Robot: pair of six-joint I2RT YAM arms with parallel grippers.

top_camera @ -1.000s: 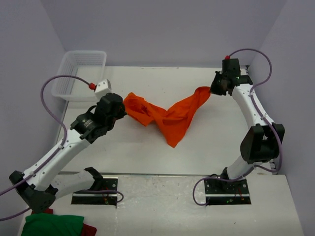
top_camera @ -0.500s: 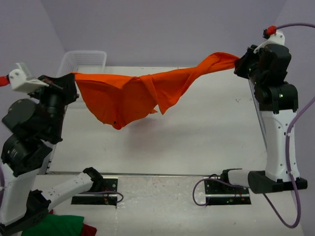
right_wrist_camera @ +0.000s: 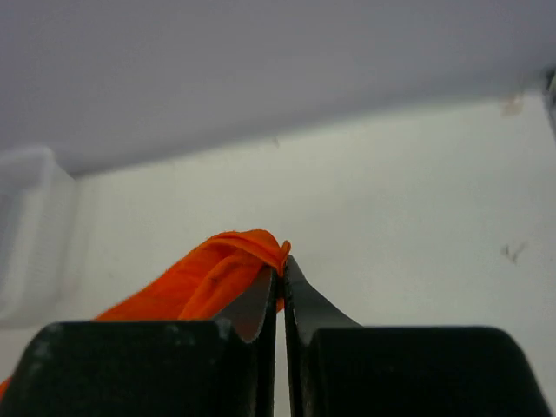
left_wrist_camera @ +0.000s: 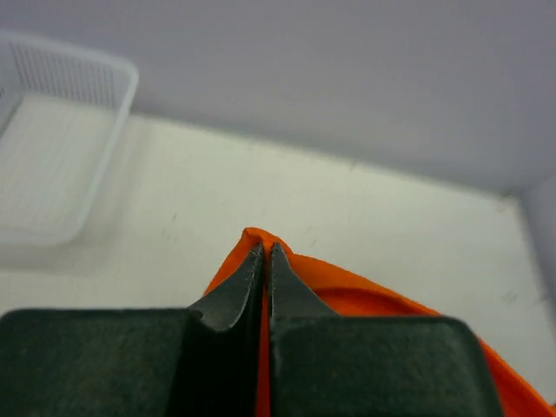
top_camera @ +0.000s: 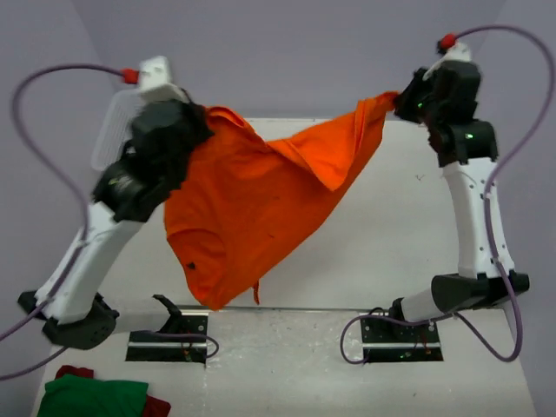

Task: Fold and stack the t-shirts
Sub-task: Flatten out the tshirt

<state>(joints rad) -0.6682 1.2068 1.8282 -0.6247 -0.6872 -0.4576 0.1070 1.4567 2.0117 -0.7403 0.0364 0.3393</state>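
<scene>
Far left: a green cloth (top_camera: pixel 91 395) is bunched on the near shelf by my left arm's base. A white mesh basket (left_wrist_camera: pixel 52 165) sits at the table's far-left corner. My left gripper (top_camera: pixel 201 113) is up high, fingers pinched fully together on one edge of the orange t-shirt (top_camera: pixel 252 208). In the wrist view, fabric pokes out between the tips. The shirt hangs in the air between both arms, spread wide, sagging over the table (top_camera: pixel 391 226). Its lowest corner is near the front edge, left of centre; I can't tell if it touches. A flap folds over near the top right. My right gripper (top_camera: pixel 398 97) is at similar height, fingers clamped tight on the shirt's other, bunched end.
</scene>
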